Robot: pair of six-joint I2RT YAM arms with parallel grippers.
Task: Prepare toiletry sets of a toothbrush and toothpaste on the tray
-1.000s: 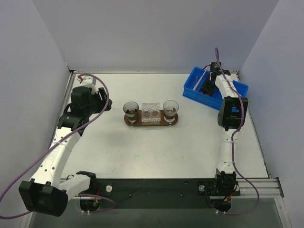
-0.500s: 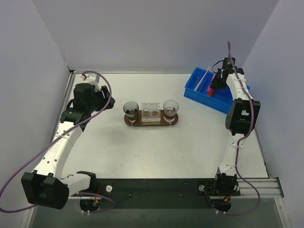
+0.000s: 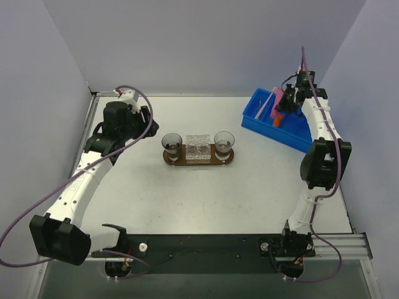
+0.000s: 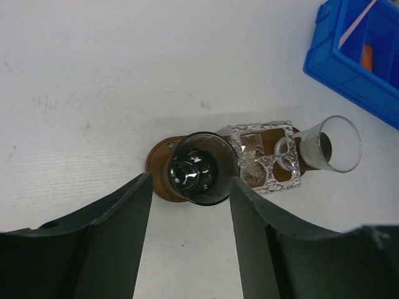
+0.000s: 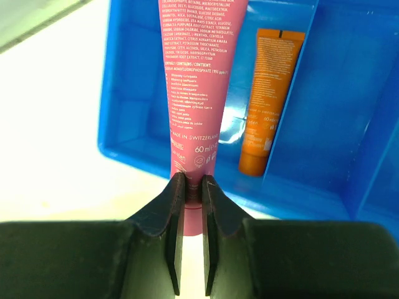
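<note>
Right fingers (image 5: 177, 249) pinch one end of the magenta toothpaste tube (image 5: 194, 81) at the far right corner of the bench (image 3: 187, 199), above the blue bin (image 5: 124, 93); left fingers (image 4: 112, 230) gape wide and empty left of the tray (image 4: 159, 171) mid-bench. Raise the tube clear of the bin wall before swinging toward the nearer glass (image 3: 224, 141), sparing the orange tube (image 5: 265, 106) and toothbrush (image 3: 267, 103).

The white table (image 3: 187, 193) is matte and faintly scuffed, with pale walls on three sides. A dark-brown wooden tray (image 3: 168, 159) lies flat near its middle, long side running left to right. A blue plastic bin (image 3: 265, 128) sits in the far right corner, turned askew to the table's edges, well apart from the tray.
</note>
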